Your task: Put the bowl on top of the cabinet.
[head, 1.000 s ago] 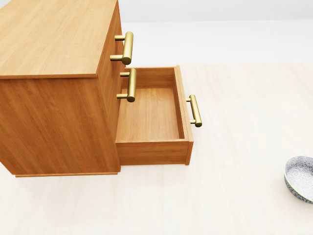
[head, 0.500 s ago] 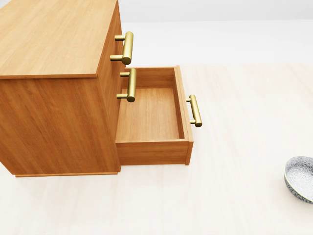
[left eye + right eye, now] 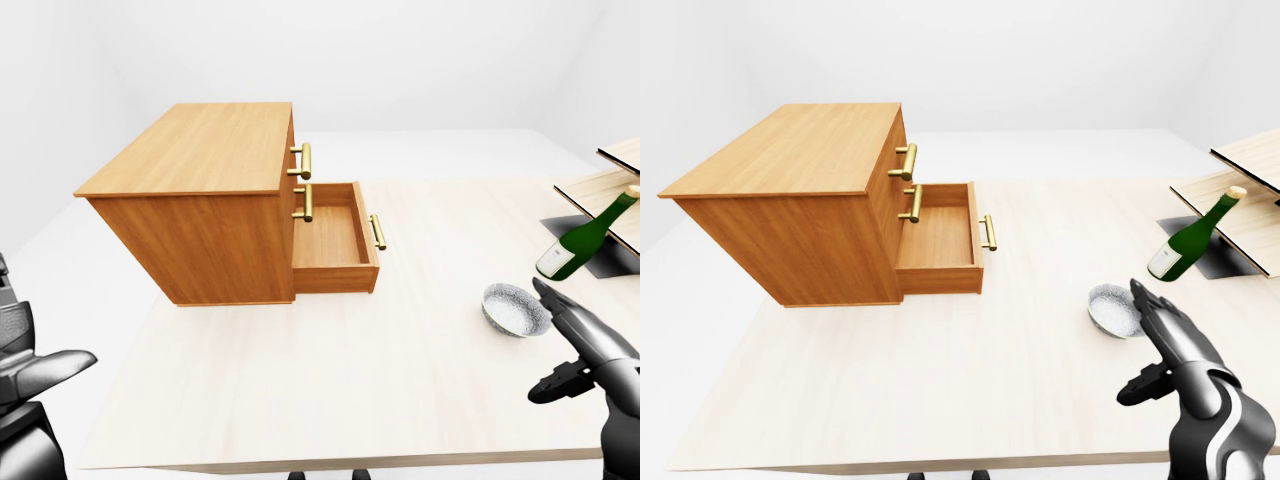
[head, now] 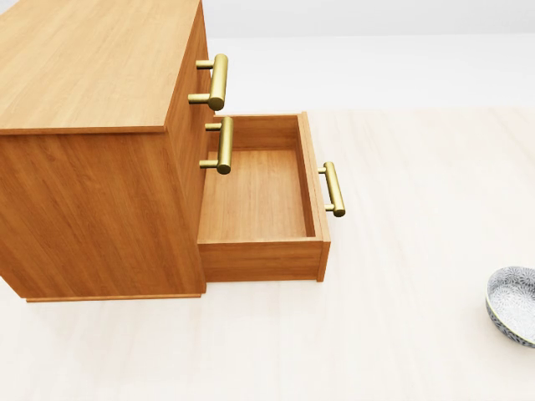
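Observation:
A patterned grey-and-white bowl sits on the pale table, right of the wooden cabinet; the head view catches it at the right edge as the bowl. The cabinet's lowest drawer is pulled out and holds nothing. My right hand hovers just below and right of the bowl, fingers spread open, holding nothing. My left hand rests low at the left edge of the left-eye view, open and far from the bowl.
A green wine bottle leans at the table's right side beside a wooden rack. Brass handles stick out from the cabinet's drawer fronts. The table's near edge runs along the bottom.

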Controlling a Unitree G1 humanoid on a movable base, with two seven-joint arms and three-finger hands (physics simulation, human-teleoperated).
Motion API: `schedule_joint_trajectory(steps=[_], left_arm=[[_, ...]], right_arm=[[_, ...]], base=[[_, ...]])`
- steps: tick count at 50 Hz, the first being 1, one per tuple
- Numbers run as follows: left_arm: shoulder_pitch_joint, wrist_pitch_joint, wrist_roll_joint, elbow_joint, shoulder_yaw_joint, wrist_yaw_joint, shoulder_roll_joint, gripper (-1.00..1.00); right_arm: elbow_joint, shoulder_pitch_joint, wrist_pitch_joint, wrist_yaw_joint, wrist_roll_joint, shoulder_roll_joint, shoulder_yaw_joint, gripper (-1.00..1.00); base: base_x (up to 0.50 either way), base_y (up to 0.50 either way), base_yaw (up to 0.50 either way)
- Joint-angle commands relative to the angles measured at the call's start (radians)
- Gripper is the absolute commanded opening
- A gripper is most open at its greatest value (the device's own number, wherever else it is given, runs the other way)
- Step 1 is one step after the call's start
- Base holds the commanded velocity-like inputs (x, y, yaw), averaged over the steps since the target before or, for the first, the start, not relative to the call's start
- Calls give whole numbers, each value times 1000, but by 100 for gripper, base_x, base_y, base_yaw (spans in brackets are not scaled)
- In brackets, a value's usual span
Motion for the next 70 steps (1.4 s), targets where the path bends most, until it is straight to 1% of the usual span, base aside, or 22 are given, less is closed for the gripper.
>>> schedule_joint_trajectory(steps=[1,6,11,14,33,36,41,44,47,55,62,65,70], left_arm=[[-1,0,5,2,-4,0,-1,100],[-2,0,1,3,-1,1,1,100],[-2,0,-3,3,1,3,2,100],[-2,0,-6,1,3,5,3,100],[-4,0,-7,8,5,6,7,100],[-3,0,-6,6,1,4,5,100],[-3,0,-11,5,6,5,7,100],[-3,0,1,7,-4,2,3,100],[-5,0,0,8,-2,3,5,100],[-2,0,-1,5,-2,2,3,100],[-5,0,4,9,-5,2,3,100],[-3,0,2,6,-3,1,2,100],[-3,0,1,8,-2,1,3,100]], right_arm=[[26,-10,0,0,-43,-24,3,100],[50,-26,0,0,-70,-36,22,100],[101,-59,0,0,-66,-49,43,100],[108,-55,0,0,-66,-52,53,100],[253,-83,0,0,23,-54,126,100],[324,-99,0,0,35,-65,147,100],[340,-107,0,0,49,-73,163,100],[378,-109,0,0,57,-86,173,100],[369,-106,0,0,57,-101,167,100],[283,-90,0,0,1,-128,133,100],[127,-74,0,0,-165,-159,88,100],[90,-82,0,0,-227,-156,64,100],[111,-108,0,0,-267,-145,43,100]], base=[[0,0,0],[0,0,0],[0,0,0],[0,0,0],[0,0,0],[0,0,0],[0,0,0],[0,0,0],[0,0,0],[0,0,0],[0,0,0],[0,0,0],[0,0,0]])
